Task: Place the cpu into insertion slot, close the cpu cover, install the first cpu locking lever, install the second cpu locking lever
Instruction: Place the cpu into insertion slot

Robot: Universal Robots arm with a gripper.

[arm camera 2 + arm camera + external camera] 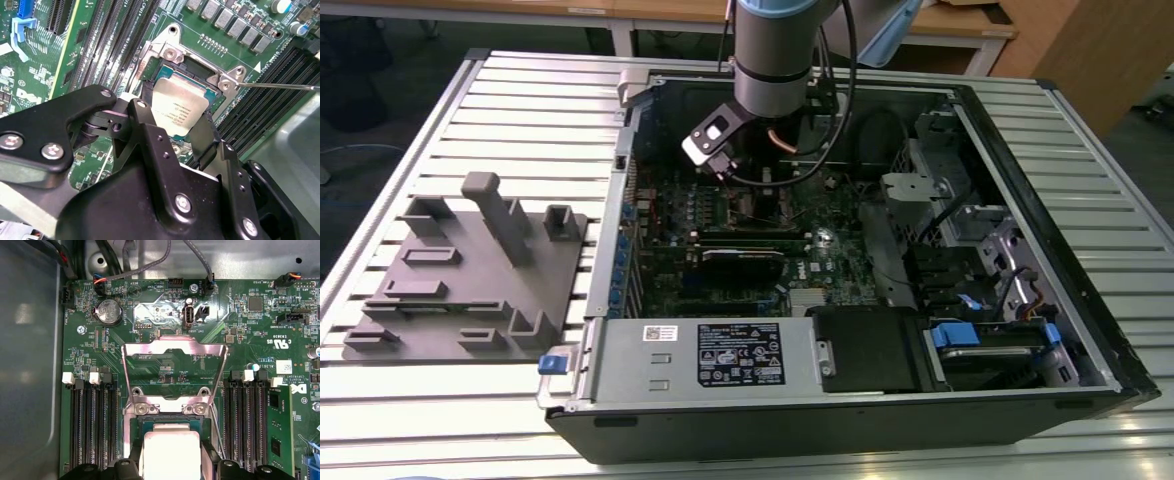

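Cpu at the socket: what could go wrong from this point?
The cpu is held in the pincer right at the insertion slot. Whether it lies flat is unclear, so releasing it skewed could leave it crooked in the frame. The cpu cover stands open near the pincer, so a careless pull-back might knock it. The thin locking lever juts beside the slot and could snag.

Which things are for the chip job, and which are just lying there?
For the job: cpu, insertion slot, cpu cover, locking lever, gripper.
Lying about: grey fixture block, power supply, coin battery.
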